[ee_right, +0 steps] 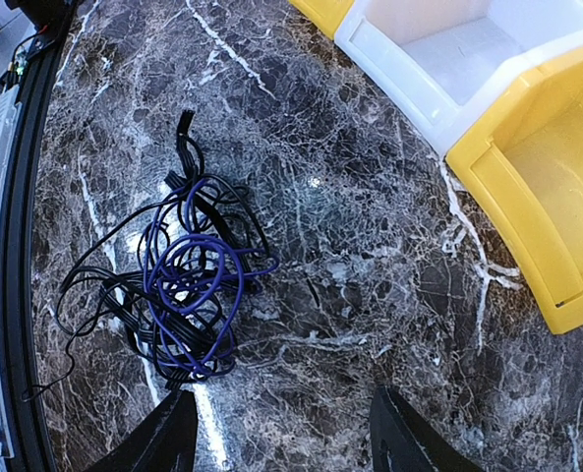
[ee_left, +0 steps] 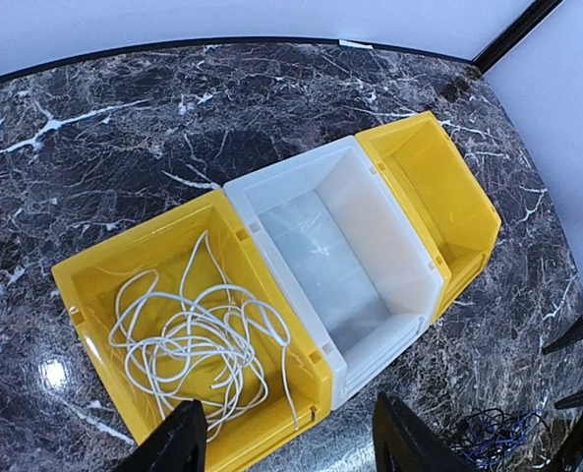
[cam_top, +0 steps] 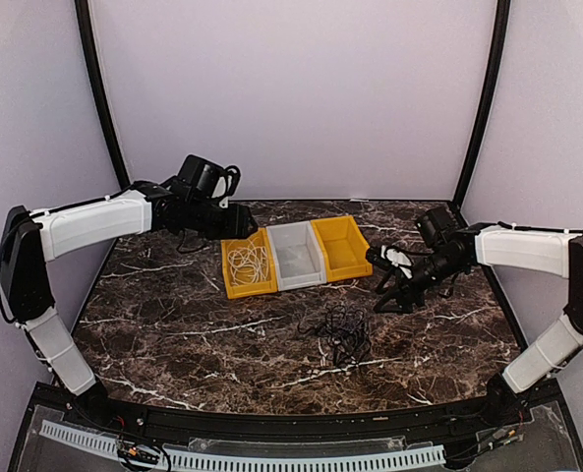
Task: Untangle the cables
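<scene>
Cables are the tricky part here, and a few things could go wrong. On the left, the white cable (ee_left: pixel 198 334) lies in loose loops inside the left yellow bin (ee_left: pixel 85 285). If the left pincer (ee_left: pixel 289 433) dips too low, a finger could hook a loop and drag the cable back out over the rim. In the middle, the white bin (ee_left: pixel 271 192) and the right yellow bin (ee_left: pixel 468 197) have nothing in them. A bump from an arm could knock them out of line. Further right, the black cable (ee_right: pixel 104 285) and the purple cable (ee_right: pixel 198 275) are wound together in one pile on the table (ee_right: pixel 350 246). If the right pincer (ee_right: pixel 276 423) grabs the whole pile at once, both could lift together and the knot might pull tighter. A thin strand could also slip out of the fingers.

Now, where things are. The left pincer is let go, with its fingers wide apart and nothing between them. It hangs over one end of the left yellow bin. The white cable is just below and ahead of it, not touching. The right pincer is let go too, and it holds nothing. It hangs over bare table. The dark pile lies near it, off toward the middle of the table, and does not touch it.
</scene>
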{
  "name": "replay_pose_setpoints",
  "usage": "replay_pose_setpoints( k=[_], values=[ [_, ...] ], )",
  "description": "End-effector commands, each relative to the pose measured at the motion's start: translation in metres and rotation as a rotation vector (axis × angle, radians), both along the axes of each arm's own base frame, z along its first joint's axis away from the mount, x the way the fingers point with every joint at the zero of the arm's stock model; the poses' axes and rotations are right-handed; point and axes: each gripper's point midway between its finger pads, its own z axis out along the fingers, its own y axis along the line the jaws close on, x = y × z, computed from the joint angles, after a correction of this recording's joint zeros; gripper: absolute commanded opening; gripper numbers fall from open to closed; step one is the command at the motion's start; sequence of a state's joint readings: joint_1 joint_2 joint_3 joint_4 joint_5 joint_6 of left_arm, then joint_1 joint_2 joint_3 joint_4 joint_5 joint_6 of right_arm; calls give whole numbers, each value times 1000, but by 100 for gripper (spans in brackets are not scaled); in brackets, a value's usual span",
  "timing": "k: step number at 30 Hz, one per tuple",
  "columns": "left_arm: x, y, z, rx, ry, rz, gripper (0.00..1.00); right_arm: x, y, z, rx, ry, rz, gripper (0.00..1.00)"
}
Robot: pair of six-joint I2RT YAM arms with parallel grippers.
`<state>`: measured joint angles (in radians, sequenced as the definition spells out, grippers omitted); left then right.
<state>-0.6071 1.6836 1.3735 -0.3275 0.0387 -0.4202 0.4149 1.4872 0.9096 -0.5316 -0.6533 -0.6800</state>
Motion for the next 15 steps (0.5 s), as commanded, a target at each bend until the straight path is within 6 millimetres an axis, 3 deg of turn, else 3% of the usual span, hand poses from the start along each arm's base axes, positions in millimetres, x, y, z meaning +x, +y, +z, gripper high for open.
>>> replay_pose_setpoints(
  k=[1, 6, 10, 11, 12, 15],
  values=[
    [1, -30, 0, -68, -10, -109, 60, 4, -1, 11, 14, -52, -7, 62],
    [-27, -83, 21, -115, -134, -311, 57, 3, 1, 27, 43, -86, -3, 62],
    [-80, -135, 31, -183, -212, -542, 56, 0, 4, 40, 68, -113, 17, 61],
    [-99, -145, 26, -202, -200, -600, 56, -2, 6, 43, 69, -119, 25, 60],
    [-105, -152, 29, -226, -215, -624, 56, -3, 7, 45, 72, -120, 34, 59],
    [-135, -170, 13, -244, -185, -695, 53, -9, 13, 52, 72, -136, 70, 56]
  ],
)
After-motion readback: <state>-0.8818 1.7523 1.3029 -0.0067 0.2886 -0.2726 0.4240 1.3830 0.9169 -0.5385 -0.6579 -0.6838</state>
